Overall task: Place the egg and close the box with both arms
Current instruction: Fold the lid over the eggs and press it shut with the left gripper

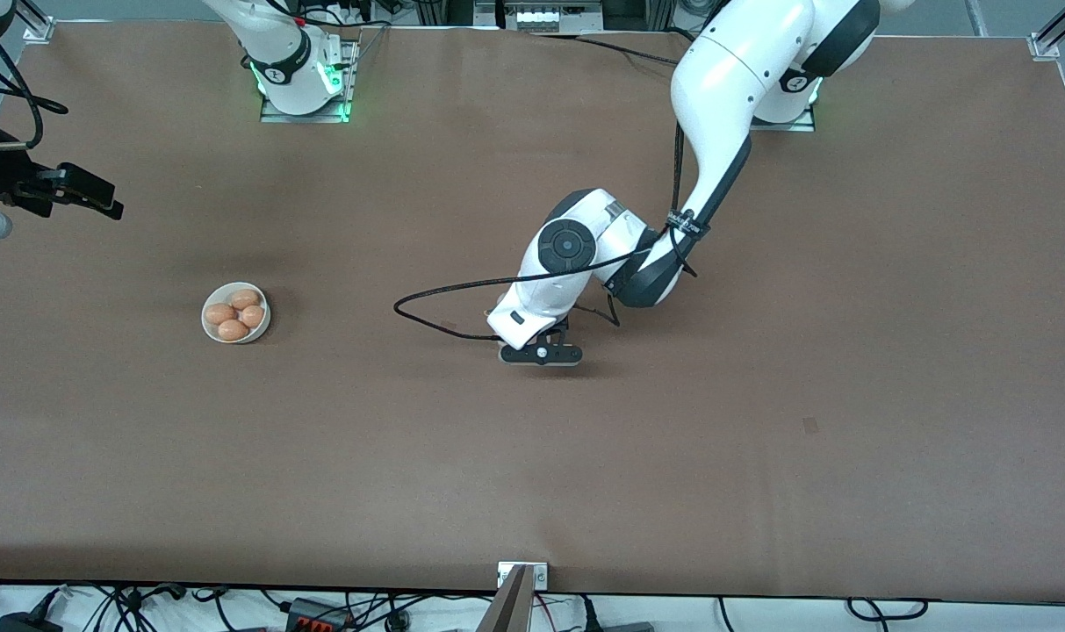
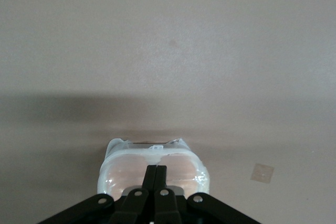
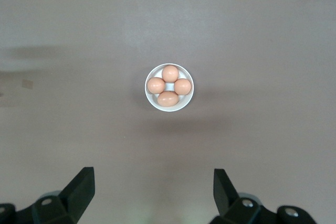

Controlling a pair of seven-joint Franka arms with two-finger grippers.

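Brown worktop [image 1: 760, 456] fills the stretch nearest the front camera, bare apart from a small pale mark on its surface [image 1: 810, 426] toward the left arm's end.

Above the middle of it, the left gripper [image 1: 541, 353] hangs low at the end of the left arm [image 1: 716, 114], which reaches down from its base and bends sharply at the wrist. Its fingers [image 2: 156, 174] are pressed together with nothing between them, and in the left wrist view they hover above the clear lid of the box [image 2: 153, 169]. That box sits directly under the gripper, its pale tray showing through the plastic with a warm orange tint inside; the front view hides it beneath the wrist. A black cable [image 1: 462, 285] loops out from the wrist over the worktop.

Toward the right arm's end of the worktop sits a round white bowl [image 1: 235, 313] holding four brown eggs [image 1: 233, 330], well apart from the box. The right gripper [image 3: 152, 192] hovers high above the worktop near that bowl, its fingers [image 3: 79, 187] spread wide and empty, the bowl framed between them in the right wrist view. The right arm [image 1: 286, 53] waits there.
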